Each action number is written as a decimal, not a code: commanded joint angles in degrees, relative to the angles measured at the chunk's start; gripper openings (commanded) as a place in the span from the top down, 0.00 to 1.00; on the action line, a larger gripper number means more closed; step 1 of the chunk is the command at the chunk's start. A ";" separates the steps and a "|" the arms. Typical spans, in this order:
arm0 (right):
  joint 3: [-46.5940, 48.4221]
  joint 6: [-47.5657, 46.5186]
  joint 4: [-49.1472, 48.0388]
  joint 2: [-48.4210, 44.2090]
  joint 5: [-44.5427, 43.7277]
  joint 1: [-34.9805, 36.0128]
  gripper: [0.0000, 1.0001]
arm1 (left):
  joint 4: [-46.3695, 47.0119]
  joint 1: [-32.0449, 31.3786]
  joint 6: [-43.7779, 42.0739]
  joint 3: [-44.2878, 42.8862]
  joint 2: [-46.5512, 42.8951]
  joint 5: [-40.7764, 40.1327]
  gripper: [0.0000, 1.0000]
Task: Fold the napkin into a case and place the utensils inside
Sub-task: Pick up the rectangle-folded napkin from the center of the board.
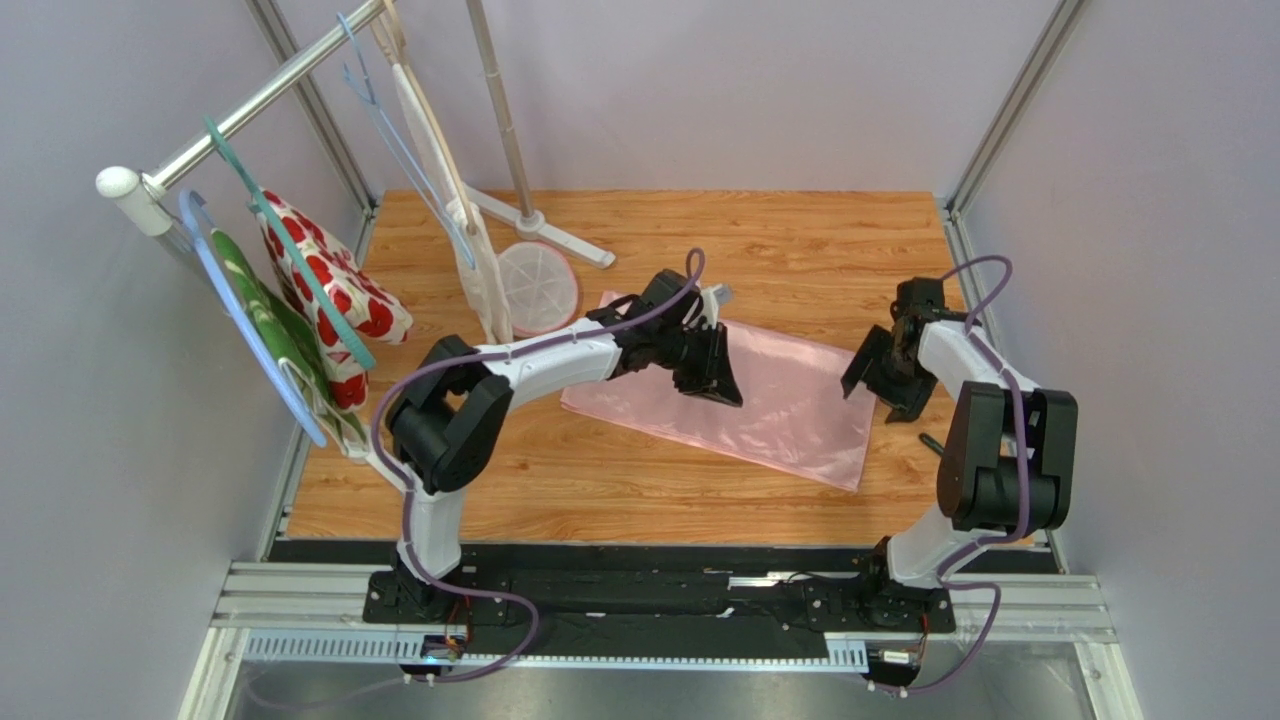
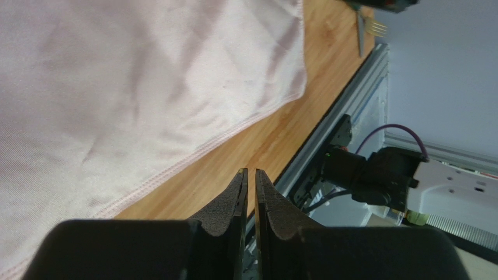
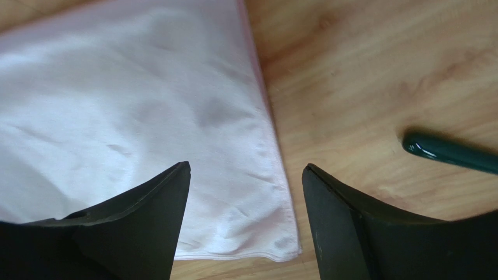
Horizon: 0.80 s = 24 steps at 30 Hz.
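Observation:
The pink napkin (image 1: 781, 398) lies flat on the wooden table, folded over once into a long double layer. My left gripper (image 1: 718, 375) hovers over its left half; its jaws (image 2: 252, 172) stand barely apart, a thin slit with nothing in it. Over the napkin's right edge hangs my right gripper (image 1: 884, 387), open wide (image 3: 245, 169), straddling the cloth's hemmed corner (image 3: 146, 105) without touching it. A fork (image 2: 374, 28) with yellowish tines shows at the top of the left wrist view. A dark green glossy handle (image 3: 450, 153) lies on the wood right of the napkin.
At the left, a rail carries hangers with a white cloth with red flowers (image 1: 338, 293) and a green cloth (image 1: 256, 308). A white stand with a round disc (image 1: 537, 285) sits behind the napkin. An aluminium frame (image 2: 345, 105) borders the table.

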<state>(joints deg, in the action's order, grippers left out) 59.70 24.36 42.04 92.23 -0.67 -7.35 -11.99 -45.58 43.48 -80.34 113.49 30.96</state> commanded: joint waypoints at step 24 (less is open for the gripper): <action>-8.99 0.16 -8.29 5.33 -2.24 4.28 0.54 | -1.11 -0.91 -3.05 2.38 -14.17 4.02 0.82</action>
<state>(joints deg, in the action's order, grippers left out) 54.68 24.12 39.92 94.50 -4.71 -3.16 -12.84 -46.15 41.47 -77.93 102.00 34.26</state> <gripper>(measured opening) 0.492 0.186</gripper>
